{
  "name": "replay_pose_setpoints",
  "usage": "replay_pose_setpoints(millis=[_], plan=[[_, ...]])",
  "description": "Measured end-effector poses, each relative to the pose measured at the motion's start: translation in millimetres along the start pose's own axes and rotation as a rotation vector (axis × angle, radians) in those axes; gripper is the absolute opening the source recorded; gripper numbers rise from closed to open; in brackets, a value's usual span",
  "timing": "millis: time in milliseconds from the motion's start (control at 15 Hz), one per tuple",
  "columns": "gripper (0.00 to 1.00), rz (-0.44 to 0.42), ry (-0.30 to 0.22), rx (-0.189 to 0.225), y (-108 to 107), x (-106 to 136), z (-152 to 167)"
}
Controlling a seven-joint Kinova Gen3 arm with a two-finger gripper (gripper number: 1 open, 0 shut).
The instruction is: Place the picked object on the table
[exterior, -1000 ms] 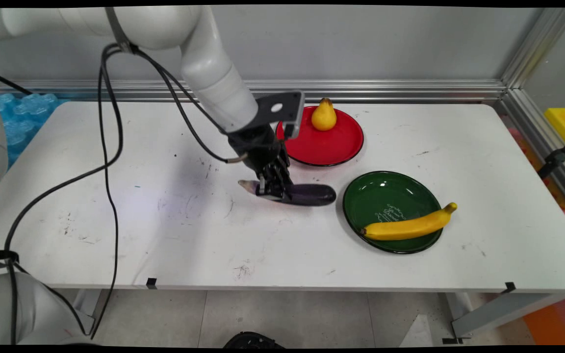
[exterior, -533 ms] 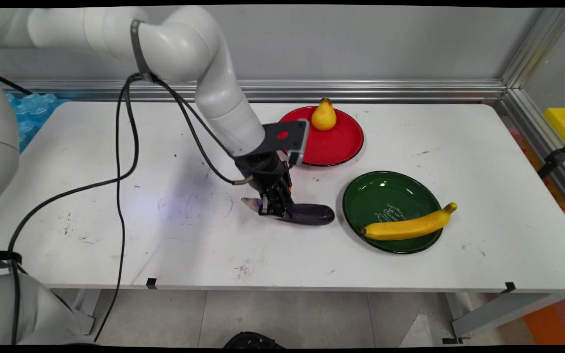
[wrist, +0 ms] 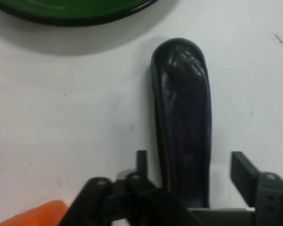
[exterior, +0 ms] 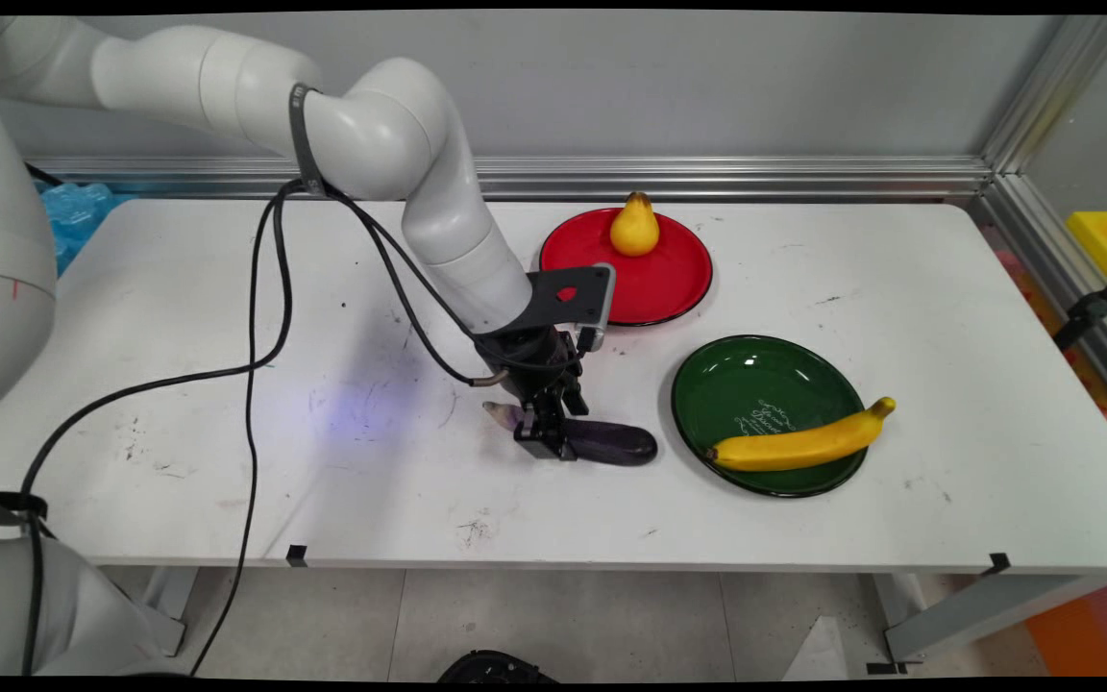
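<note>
Main view shows the gripper (exterior: pixel 546 444) low over the bench (exterior: pixel 947 317), somewhat nearer the front edge than a second ago, when it was closer to the red plate (exterior: pixel 659 279). The dark purple eggplant (exterior: pixel 611 444) has come forward with it and now lies flat on the bench just left of the green plate (exterior: pixel 755 380), close to it but not touching (a strip of white bench shows between them).

Hand view has the eggplant (wrist: pixel 181 108) running lengthwise between the fingers (wrist: pixel 243 172), its rounded end pointing towards the green plate's rim (wrist: pixel 75 12). The fingers stand apart. A clear gap shows beside the one on the picture's right, and a narrower one on the other side, so they straddle the eggplant's stem end without clamping it.

The banana (exterior: pixel 799 442) lies across the green plate's near right rim, and the pear (exterior: pixel 634 229) stands upright at the back of the red plate. Neither has moved.
</note>
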Motion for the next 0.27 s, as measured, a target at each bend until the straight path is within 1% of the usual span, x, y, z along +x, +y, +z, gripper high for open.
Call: replay_pose_setpoints(millis=[267], plan=[[1.0,0.011,0.012,0.01,-1.5,-1.4,-1.2]])
